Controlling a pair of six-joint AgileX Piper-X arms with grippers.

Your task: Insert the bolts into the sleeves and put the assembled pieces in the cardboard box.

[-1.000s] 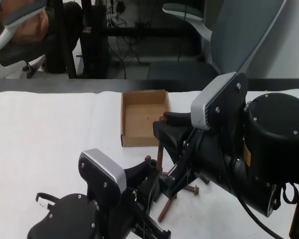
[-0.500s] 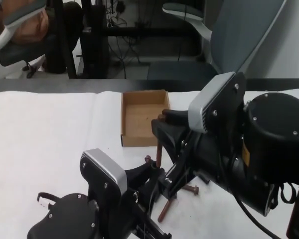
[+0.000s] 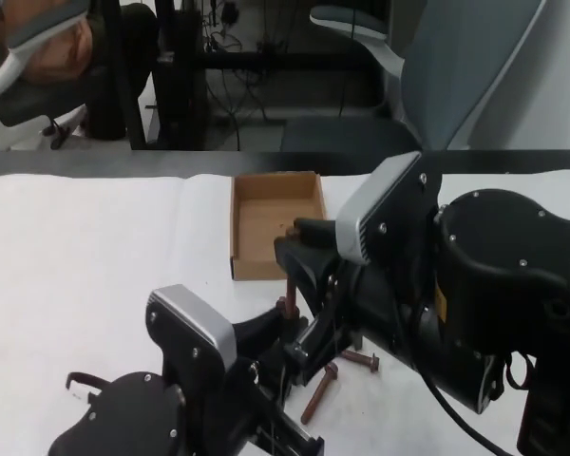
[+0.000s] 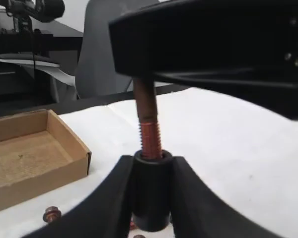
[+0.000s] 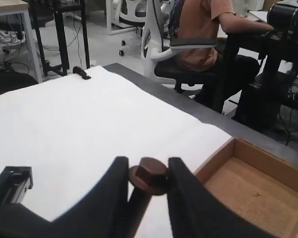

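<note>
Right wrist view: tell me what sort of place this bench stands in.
Probably an office-style lab or workroom. A white swivel chair stands on a hard floor, dangling cables hang in the room behind, and the work goes on at a cloth-covered bench.

bolt (image 4: 148, 124) copper-brn; sleeve (image 4: 151, 193) blk; cardboard box (image 4: 20, 158) tan; bench cloth (image 3: 95, 256) wht; loose bolts (image 3: 361, 359) rust-brn.
</note>
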